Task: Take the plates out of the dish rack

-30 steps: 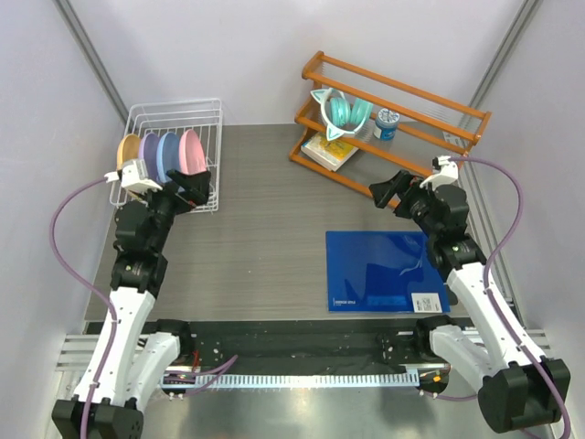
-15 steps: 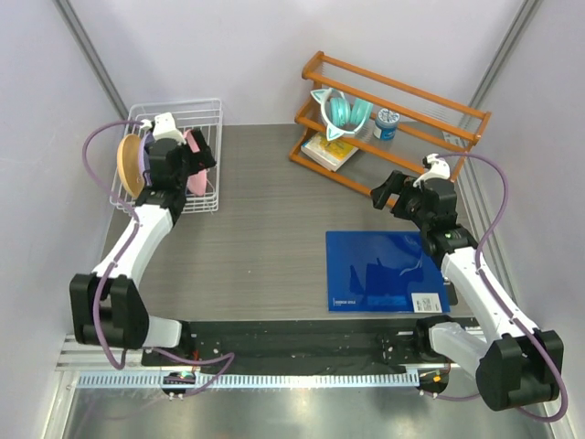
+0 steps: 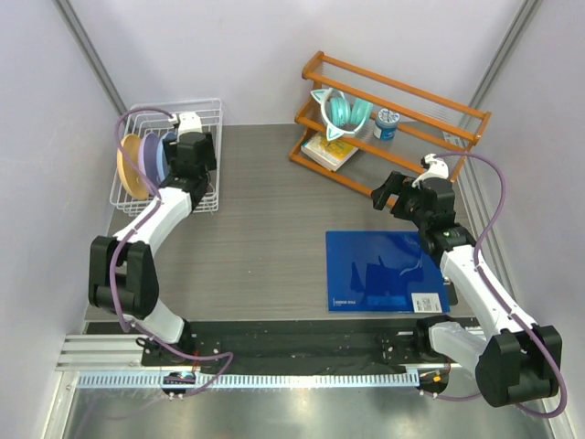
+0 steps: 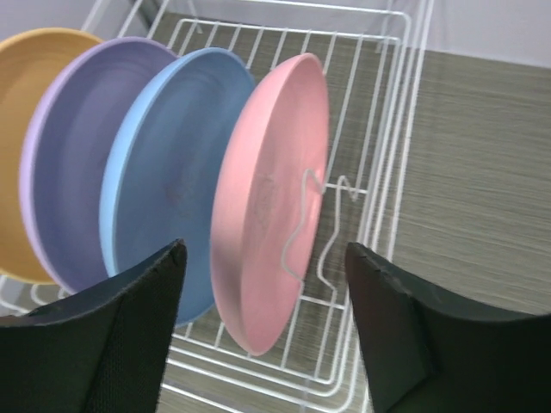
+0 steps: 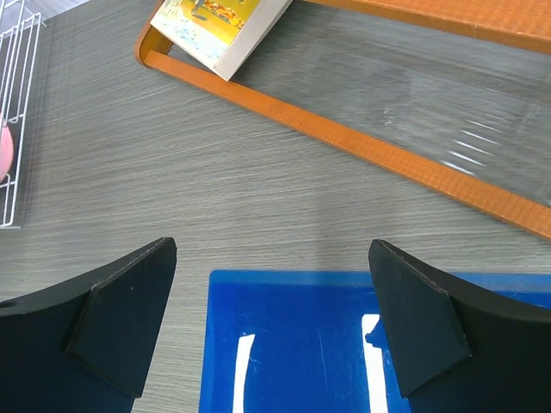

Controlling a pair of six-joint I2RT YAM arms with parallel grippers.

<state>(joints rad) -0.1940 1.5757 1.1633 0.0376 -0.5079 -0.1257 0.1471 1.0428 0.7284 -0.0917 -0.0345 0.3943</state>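
Observation:
Four plates stand on edge in the white wire dish rack (image 4: 362, 35): pink (image 4: 271, 198), blue (image 4: 159, 172), lavender purple (image 4: 73, 163) and yellow-orange (image 4: 26, 103). My left gripper (image 4: 263, 254) is open, one finger on each side of the pink plate's lower edge, not touching it. In the top view it (image 3: 187, 154) hovers over the rack (image 3: 178, 112) and hides the pink plate; the yellow-orange plate (image 3: 128, 165) shows at the left. My right gripper (image 5: 271, 249) is open and empty above the far edge of a blue mat (image 5: 344, 344).
An orange wooden shelf rack (image 3: 393, 110) at the back right holds teal headphones (image 3: 343, 112), a book (image 3: 331, 151) and a small jar (image 3: 387, 122). The blue mat (image 3: 384, 270) lies on the table's right half. Walls close in on both sides.
My left arm has swung from in front of the rack down over it, and its gripper now straddles the pink plate. The right gripper has barely moved.

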